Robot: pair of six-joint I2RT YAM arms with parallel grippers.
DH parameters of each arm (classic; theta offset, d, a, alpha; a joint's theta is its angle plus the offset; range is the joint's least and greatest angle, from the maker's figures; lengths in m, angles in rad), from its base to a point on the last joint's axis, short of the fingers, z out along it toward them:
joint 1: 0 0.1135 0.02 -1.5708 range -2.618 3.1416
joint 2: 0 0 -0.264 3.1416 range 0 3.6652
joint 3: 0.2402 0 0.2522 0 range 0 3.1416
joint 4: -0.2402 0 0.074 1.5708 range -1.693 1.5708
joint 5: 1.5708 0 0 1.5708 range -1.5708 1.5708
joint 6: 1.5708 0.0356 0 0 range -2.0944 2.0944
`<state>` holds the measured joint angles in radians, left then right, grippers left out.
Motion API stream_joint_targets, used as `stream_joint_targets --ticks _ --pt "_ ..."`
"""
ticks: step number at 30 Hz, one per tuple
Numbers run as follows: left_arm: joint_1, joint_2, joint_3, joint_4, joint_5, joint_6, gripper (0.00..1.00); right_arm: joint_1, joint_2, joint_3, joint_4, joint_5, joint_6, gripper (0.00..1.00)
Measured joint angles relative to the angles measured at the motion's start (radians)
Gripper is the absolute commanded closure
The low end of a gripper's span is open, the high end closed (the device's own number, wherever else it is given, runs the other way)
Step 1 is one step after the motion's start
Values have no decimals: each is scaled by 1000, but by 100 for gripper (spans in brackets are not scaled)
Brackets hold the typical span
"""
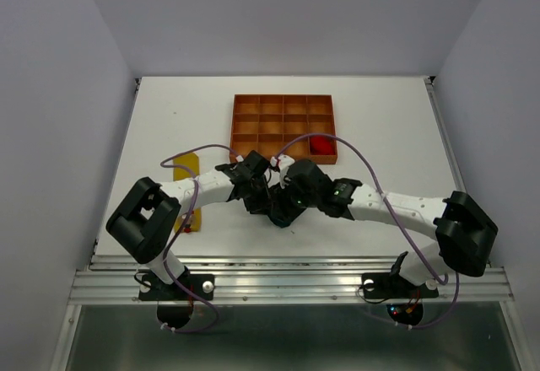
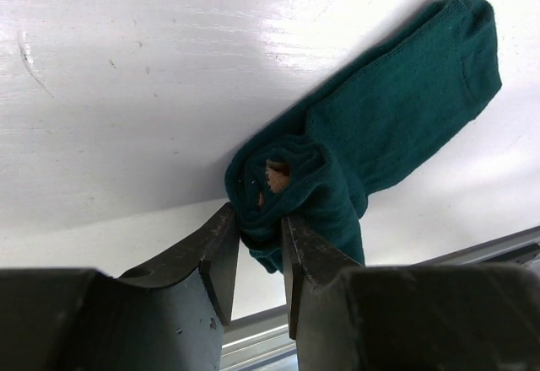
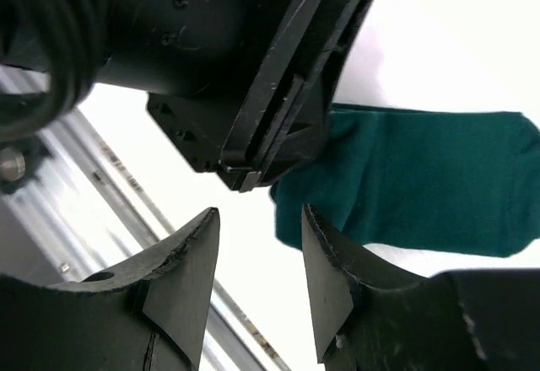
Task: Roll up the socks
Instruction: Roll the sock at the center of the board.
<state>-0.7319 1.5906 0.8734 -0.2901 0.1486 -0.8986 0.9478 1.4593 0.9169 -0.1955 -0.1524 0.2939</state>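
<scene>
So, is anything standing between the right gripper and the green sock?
Yes, partly. The left gripper is shut on the rolled end of the green sock, and in the right wrist view its body sits just ahead of the open right gripper. The flat part of the sock beside it is uncovered.

I see pale walls [image 1: 59,93] on three sides | white table [image 1: 169,118]; aluminium rail [image 1: 287,285] along its near edge

I'm seeing white shells and bulky black joints on my left arm [image 1: 202,187] and right arm [image 1: 396,207], purple cables [image 1: 337,139] looping alongside, and scuffed black jaws.
</scene>
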Motion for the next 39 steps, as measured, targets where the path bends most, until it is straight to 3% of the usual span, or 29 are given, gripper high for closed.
stream_joint_targets --ticks 7,13,39 --pt "0 0 0 -10 0 -13 65 58 15 0 -2 170 -10 51" --pt "1 0 0 -18 0 -19 65 81 27 -6 0 226 -5 51" --pt "-2 0 0 -18 1 -28 66 155 13 -79 16 261 -11 51"
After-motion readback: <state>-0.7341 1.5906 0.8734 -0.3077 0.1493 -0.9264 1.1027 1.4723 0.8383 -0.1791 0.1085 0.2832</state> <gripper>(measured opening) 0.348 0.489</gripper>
